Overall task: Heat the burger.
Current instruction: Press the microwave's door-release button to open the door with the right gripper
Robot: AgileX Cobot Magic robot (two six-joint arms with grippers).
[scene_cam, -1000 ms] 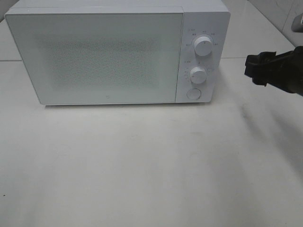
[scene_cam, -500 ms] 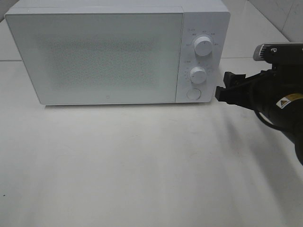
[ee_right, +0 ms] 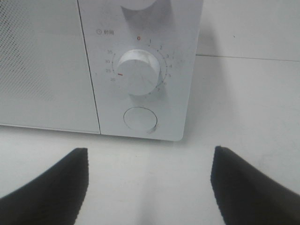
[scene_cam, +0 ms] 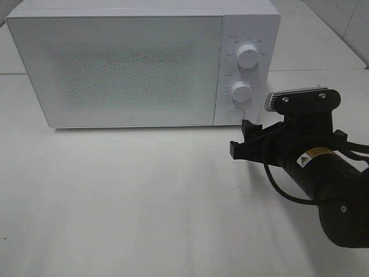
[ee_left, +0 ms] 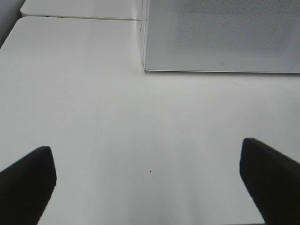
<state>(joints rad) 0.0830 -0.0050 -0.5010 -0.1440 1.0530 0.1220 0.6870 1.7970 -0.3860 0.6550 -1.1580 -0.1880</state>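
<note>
The burger is out of view. A white microwave (scene_cam: 132,63) stands at the back of the table with its door (scene_cam: 121,69) closed. My right gripper (scene_cam: 245,139) hovers just in front of the control panel's lower corner, open, with nothing between its fingers. In the right wrist view that gripper (ee_right: 147,187) faces the timer knob (ee_right: 138,71) and the round button (ee_right: 139,119) below it. My left gripper (ee_left: 150,187) shows only in the left wrist view, wide open and empty over bare table, with the microwave's front corner (ee_left: 145,65) ahead of it.
The control panel carries an upper knob (scene_cam: 248,56), a lower knob (scene_cam: 241,91) and a round button (scene_cam: 236,114). The white table (scene_cam: 144,202) stretches in front of the microwave. A tiled wall (scene_cam: 351,17) rises at the far right.
My right arm has come in from the right edge, moving left and toward the front, and now sits before the microwave's control panel. The microwave has not changed.
</note>
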